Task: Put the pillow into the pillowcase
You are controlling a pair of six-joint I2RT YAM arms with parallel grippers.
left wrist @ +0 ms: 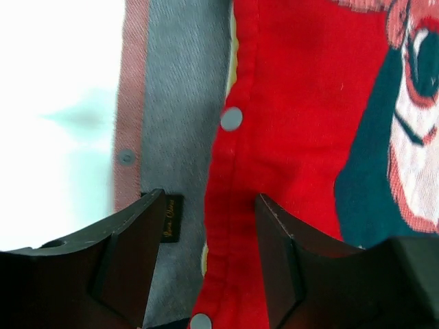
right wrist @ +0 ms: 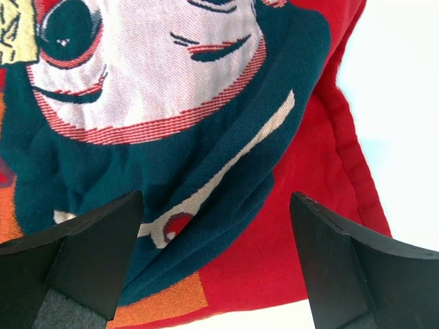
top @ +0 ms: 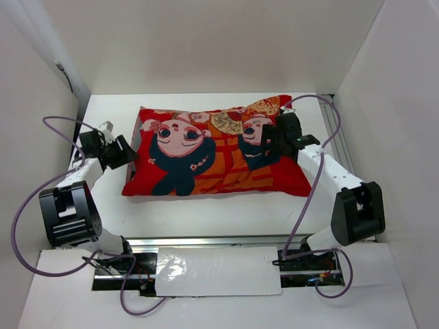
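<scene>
At the far left of the white bench [top: 206, 214], the left gripper [top: 127, 152] sits at the left end of the large red fabric pillowcase with two black-haired cartoon dolls [top: 206, 154]. In the left wrist view its jaws stand parted. The red hem of the pillowcase's mouth lies in the gap between them, and neither finger visibly presses on it. A round grey snap button [left wrist: 231, 118] sits on that hem. Left of the hem lies a grey inner flap with a dull pink edge [left wrist: 178, 103], which bears a small dark label [left wrist: 171, 218].

Between flap and hem shows a thin yellow strip of the cream pillow [left wrist: 231, 48]. The rest of the pillow is hidden inside the plump pillowcase.

The pillowcase lies flat in the middle of the bench, doll side up, with its long side running left to right.

At the right end, the right gripper [top: 271, 144] hangs over the smaller doll's face. In the right wrist view its jaws are spread wide above the dark hair and red cloth, gripping nothing. The pillowcase's near right corner lies just right of them.
</scene>
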